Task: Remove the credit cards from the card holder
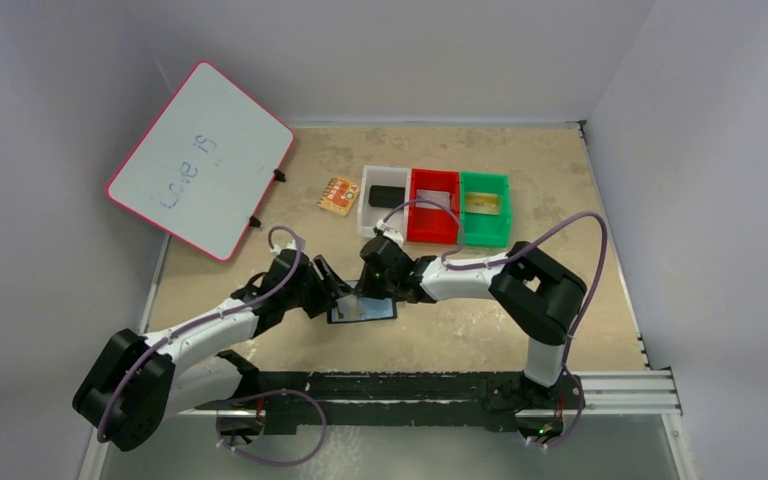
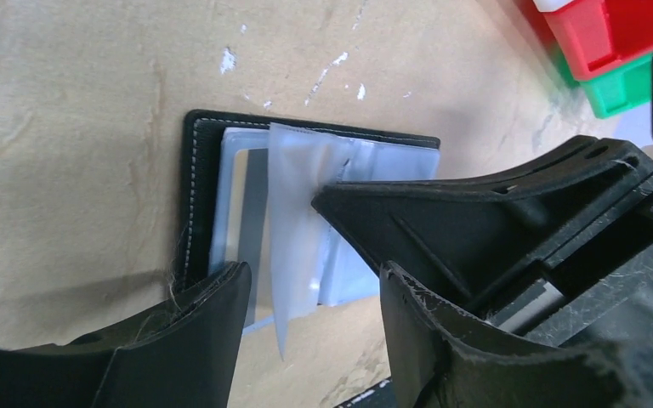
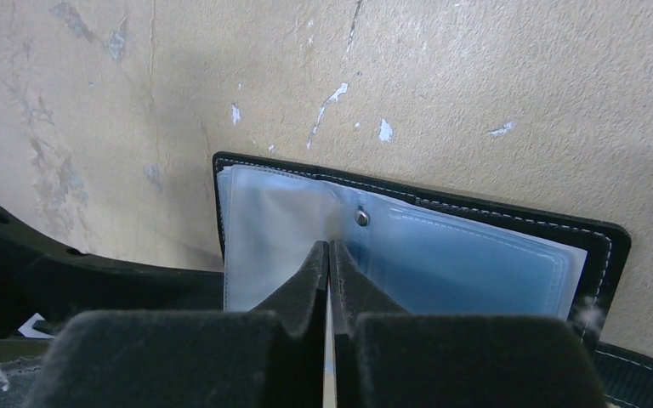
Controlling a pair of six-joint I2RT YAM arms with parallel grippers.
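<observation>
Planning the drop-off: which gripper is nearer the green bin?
Right. The right gripper, shut on the card holder, sits near-left of the green bin; the left gripper is further left.

Stitched leathery card holder (image 3: pixel 442 255); glossy plastic inside; scuffed table (image 3: pixel 493 76).

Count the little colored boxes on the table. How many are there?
3, in a row at the back: a white box on the left, a red box in the middle, a green box on the right. None seems hidden.
</observation>
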